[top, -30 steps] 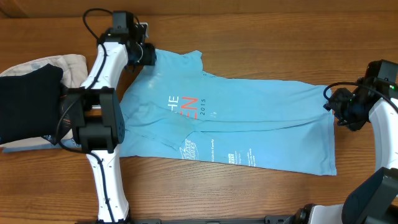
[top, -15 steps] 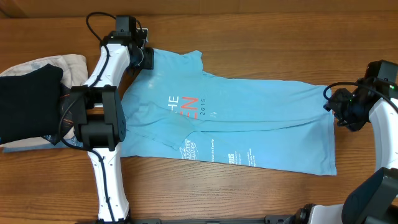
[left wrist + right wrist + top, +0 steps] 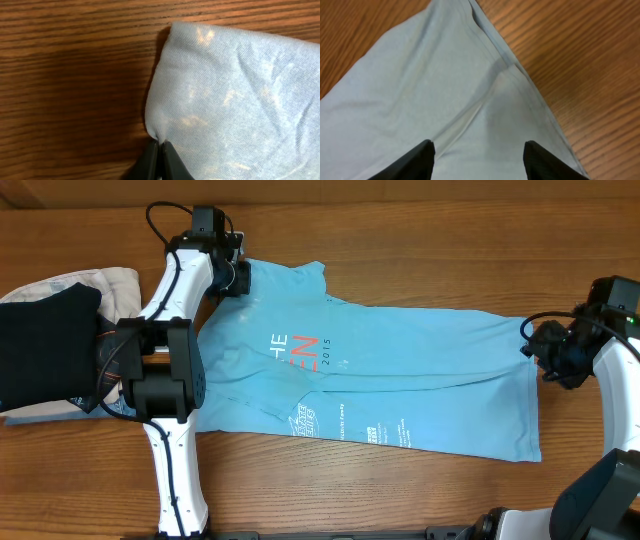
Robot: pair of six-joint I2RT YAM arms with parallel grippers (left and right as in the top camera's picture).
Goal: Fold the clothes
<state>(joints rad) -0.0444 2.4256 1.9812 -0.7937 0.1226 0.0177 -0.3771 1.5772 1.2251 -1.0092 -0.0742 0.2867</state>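
Observation:
The clothes, a light sky-blue T-shirt (image 3: 400, 370) with red-and-white "2015" lettering, lies folded lengthwise across the wooden table. At its far left corner my left gripper (image 3: 240, 277) is shut, and in the left wrist view (image 3: 160, 145) the black jaws pinch a small tuck of the blue cloth's (image 3: 235, 90) edge. My right gripper (image 3: 531, 352) sits at the shirt's right end. Its fingers stand wide apart (image 3: 479, 152) well above the blue cloth (image 3: 420, 90) near a hemmed edge, with nothing gripped between them.
A black folded garment (image 3: 45, 345) lies on a beige folded garment (image 3: 112, 285) at the left edge, beside the left arm. Bare wood table (image 3: 400, 240) shows behind the shirt and along the front (image 3: 350, 490).
My left gripper has moved down slightly at the shirt's far corner and closed on the cloth edge. The right gripper and the shirt have stayed put.

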